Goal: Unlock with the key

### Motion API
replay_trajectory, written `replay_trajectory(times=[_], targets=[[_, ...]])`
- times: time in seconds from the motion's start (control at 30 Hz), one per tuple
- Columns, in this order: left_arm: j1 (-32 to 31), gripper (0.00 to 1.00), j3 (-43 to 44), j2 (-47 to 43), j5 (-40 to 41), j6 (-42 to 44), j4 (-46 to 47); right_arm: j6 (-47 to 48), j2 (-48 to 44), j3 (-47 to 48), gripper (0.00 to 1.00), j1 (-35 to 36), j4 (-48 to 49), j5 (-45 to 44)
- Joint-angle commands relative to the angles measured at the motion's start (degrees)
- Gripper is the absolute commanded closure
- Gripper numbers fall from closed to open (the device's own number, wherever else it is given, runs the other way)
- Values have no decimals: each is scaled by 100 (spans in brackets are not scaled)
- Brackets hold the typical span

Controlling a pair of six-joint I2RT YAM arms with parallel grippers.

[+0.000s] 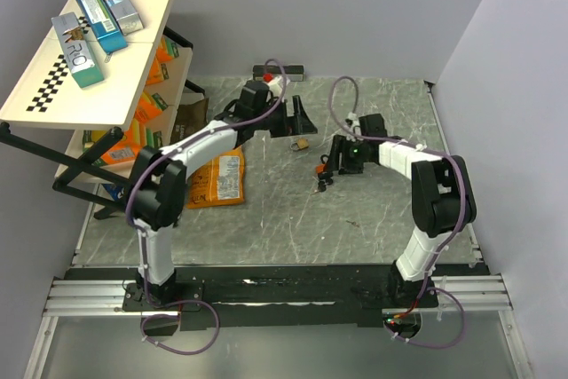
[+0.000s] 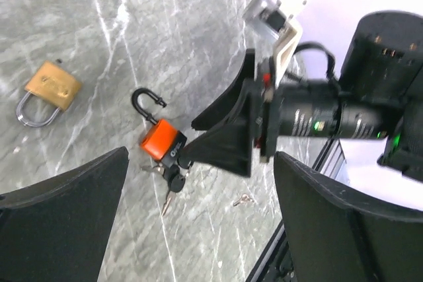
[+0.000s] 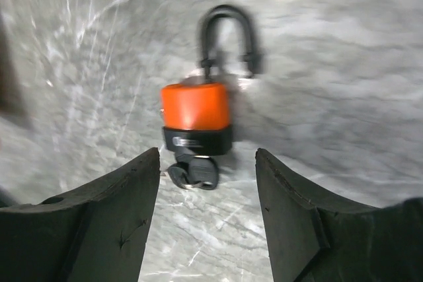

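1. Right wrist view puts the key (image 3: 195, 173) below centre. It's a small dark cluster sticking out of the bottom of the orange padlock (image 3: 196, 113), at the end away from the shackle. Both lie flat on the grey marble table (image 3: 344, 64). It's a bit blurry, so how deep the key sits can't be told.
2. In the left wrist view the padlock's black shackle (image 2: 147, 102) looks popped, with one end hanging free of the body.
3. The right gripper (image 3: 206, 163) points at the key end of the padlock. Its fingers are spread well apart with nothing pinched between them, and the padlock lies just past the tips. From the left wrist camera, one finger (image 2: 221, 130) ends right at the padlock's side. Whether it's touching or a hair off, no idea.
4. The left gripper (image 2: 198, 163) has the padlock in sight through the gap between its fingers, which are spread about as wide as they go. It holds nothing and sits clear of the padlock.
5. A brass padlock (image 2: 47, 90) lies near the orange one, off towards the shackle end and not touching it.
6. A tiny silvery loose key (image 2: 244, 199) sits on the table near the key end of the orange padlock, apart from it.
7. From the top camera, an orange snack bag (image 1: 217, 179) lies well to the left of the padlock. A shelf rack (image 1: 89, 59) carrying boxes stands further left again.
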State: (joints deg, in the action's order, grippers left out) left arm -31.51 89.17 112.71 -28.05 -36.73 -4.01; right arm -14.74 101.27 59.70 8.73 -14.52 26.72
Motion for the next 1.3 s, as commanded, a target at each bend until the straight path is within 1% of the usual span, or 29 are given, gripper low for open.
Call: replay_trajectory(times=[0.0, 0.07, 0.17, 0.43, 0.73, 0.87, 1.0, 1.07, 1.1, 1.2, 1.27], targets=[[118, 4, -584, -749, 492, -264, 682, 849, -126, 471, 33, 550, -444, -913], [171, 4, -847, -969, 599, -247, 726, 964, 84, 753, 33, 795, -638, -1263], [267, 4, -1164, -1198, 705, -317, 823, 1131, 269, 946, 33, 998, -780, -1485], [435, 4, -1656, -1549, 696, -422, 911, 1307, 577, 1395, 33, 1183, -1228, -2118], [523, 3, -1788, -1673, 652, -449, 911, 1334, 718, 1509, 33, 1359, -1351, -2074], [532, 3, -1876, -1690, 634, -502, 972, 1202, 876, 1579, 33, 1386, -1456, -2039], [540, 3, -1912, -1752, 634, -528, 990, 1123, 1078, 1842, 34, 1394, -1746, -2258], [558, 3, -1912, -1778, 652, -519, 981, 1044, 1140, 1896, 37, 1394, -1825, -2364], [558, 3, -1912, -1796, 652, -519, 964, 1009, 1149, 1913, 48, 1368, -1869, -2521], [584, 3, -1956, -1840, 652, -528, 964, 991, 1079, 1887, 59, 1245, -1914, -2794], [602, 3, -2008, -1866, 652, -537, 972, 1061, 1026, 1844, 61, 1053, -1905, -2918]])
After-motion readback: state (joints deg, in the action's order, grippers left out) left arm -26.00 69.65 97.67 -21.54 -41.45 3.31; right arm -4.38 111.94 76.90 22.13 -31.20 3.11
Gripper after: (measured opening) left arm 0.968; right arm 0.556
